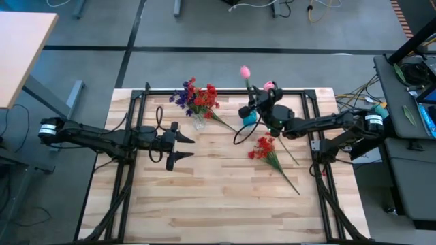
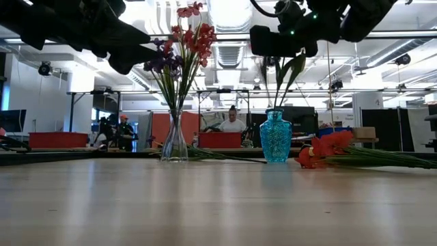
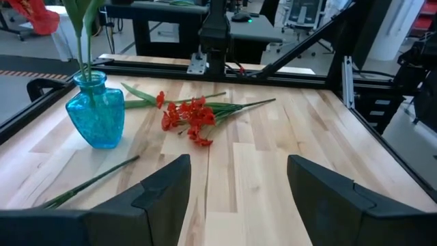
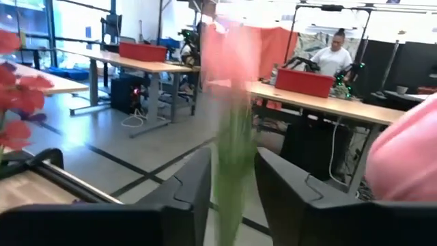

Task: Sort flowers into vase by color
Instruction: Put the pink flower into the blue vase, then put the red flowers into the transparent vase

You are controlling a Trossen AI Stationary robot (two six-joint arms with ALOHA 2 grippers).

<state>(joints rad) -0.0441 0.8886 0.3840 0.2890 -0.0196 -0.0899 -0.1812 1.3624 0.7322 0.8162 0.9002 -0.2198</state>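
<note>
Wood table (image 1: pixel 225 197): right gripper (image 4: pixel 231 179) releasing pink tulip (image 1: pixel 244 71) stem, light, bendy; left gripper (image 3: pixel 235 179) spread, idle.

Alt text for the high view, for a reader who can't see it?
The right gripper releases a pink tulip into the blue vase. The open left gripper waits mid-table, near a clear vase of red and purple flowers.

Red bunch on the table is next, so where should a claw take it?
Grip the red bunch on its green stems, just behind the blooms, coming straight down. It lies flat, stems fanning toward the table's near right corner; the right claw is closest but busy with a pink tulip.
</note>
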